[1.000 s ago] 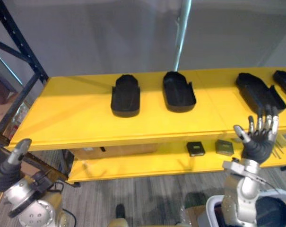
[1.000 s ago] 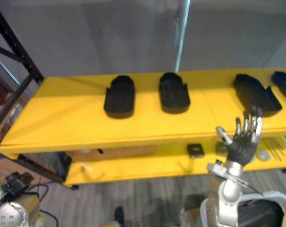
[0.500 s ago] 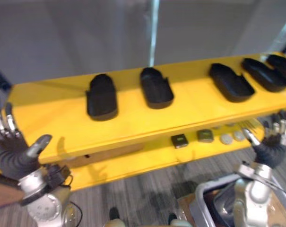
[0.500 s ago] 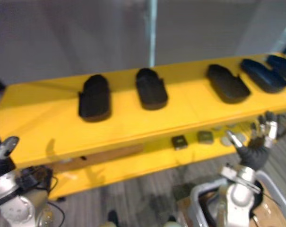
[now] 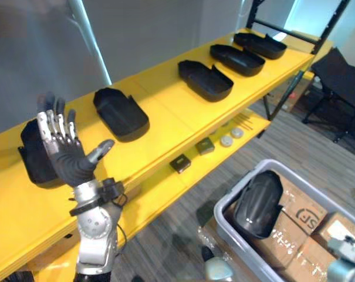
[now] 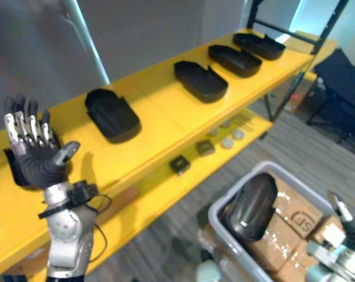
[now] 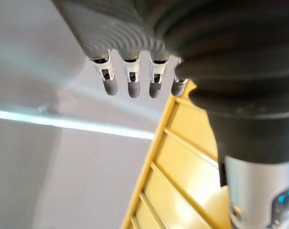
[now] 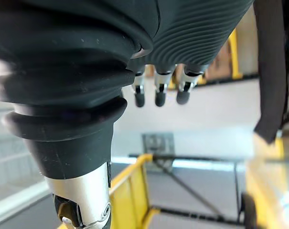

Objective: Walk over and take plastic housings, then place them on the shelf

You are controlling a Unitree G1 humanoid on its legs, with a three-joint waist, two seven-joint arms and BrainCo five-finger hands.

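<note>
Nearest, at the robot's right, a pale grey bin (image 5: 227, 226) stands on the floor. One black plastic housing (image 5: 257, 202) lies in it, its rounded back up, leaning on cardboard boxes (image 5: 335, 228) packed beside it. One box (image 5: 306, 218) has dark print on its top, and clear tape shines across the others.

The right hand (image 8: 157, 90) is low beside the bin, its fingers straight and with nothing in them. The left hand (image 5: 66, 155) is raised in front of the shelf, palm towards the head camera, fingers spread wide and thumb out to the side, holding nothing.

Beyond is a yellow shelf (image 5: 165, 126). On its lower board (image 5: 159, 191) lie two small square blocks (image 5: 179, 163), four round discs (image 5: 226, 141) and a few thin rods (image 5: 244, 122). On the top board five more black housings lie in a row, open side up, well apart: one (image 5: 33, 154) partly behind the left hand, then a second (image 5: 121, 113), third (image 5: 205, 80), fourth (image 5: 237, 59) and fifth (image 5: 260, 45) at the far end.
</note>
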